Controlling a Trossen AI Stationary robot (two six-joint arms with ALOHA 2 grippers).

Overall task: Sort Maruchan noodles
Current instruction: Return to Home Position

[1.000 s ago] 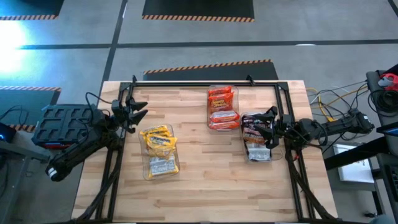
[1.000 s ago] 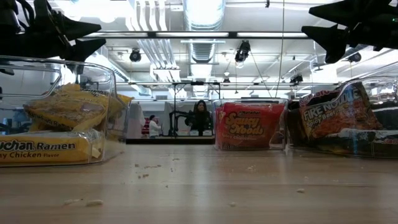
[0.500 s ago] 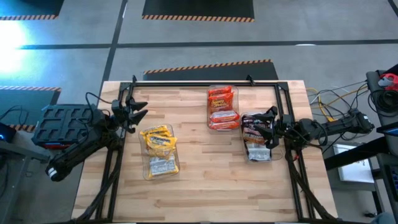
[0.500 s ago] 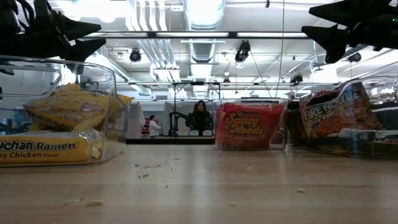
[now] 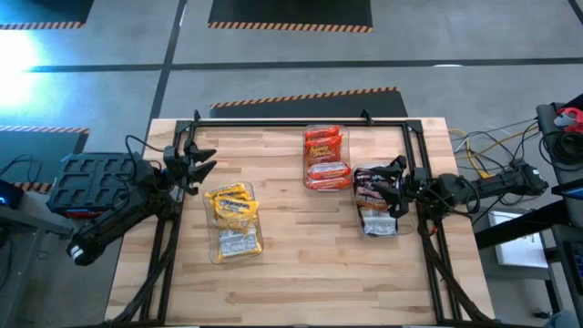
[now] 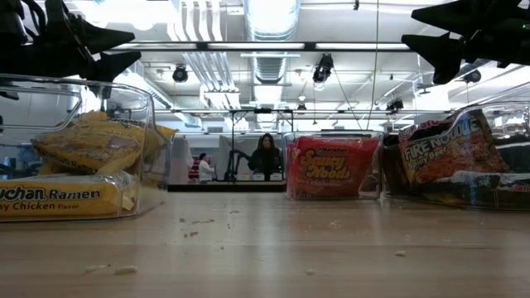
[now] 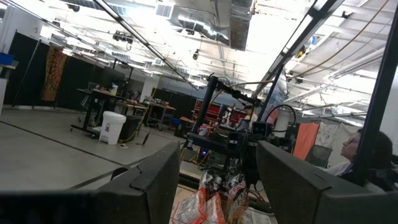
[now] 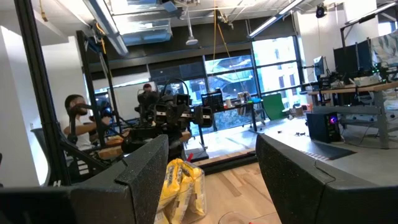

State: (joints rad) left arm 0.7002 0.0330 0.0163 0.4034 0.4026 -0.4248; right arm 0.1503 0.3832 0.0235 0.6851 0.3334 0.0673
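Two dark arms reach over a wooden table (image 5: 301,273), and every noodle pack sits in a clear bin, with none loose on the wood. Your left gripper (image 5: 208,160) hangs at the table's left edge, its fingers spread apart and holding nothing. The yellow packs (image 5: 230,205) lie just ahead of its tips and off to one side, in the left bin (image 5: 216,241). Your right gripper (image 5: 394,188) is also spread wide and empty. It sits raised above the right bin (image 5: 375,231), with the black packs (image 5: 370,189) directly beneath and just past its fingertips. The red packs (image 5: 326,171) fill the far bin (image 5: 325,130), a little beyond the right gripper's tips and off to one side. From table height, both grippers show well above the bin rims. The sorting looks finished, so the step in hand appears to be sending both arms home. That calls for no gripping. Lift the right gripper straight up before drawing it back, so its lower finger does not catch the bin wall. The left arm looks free to pull away directly.
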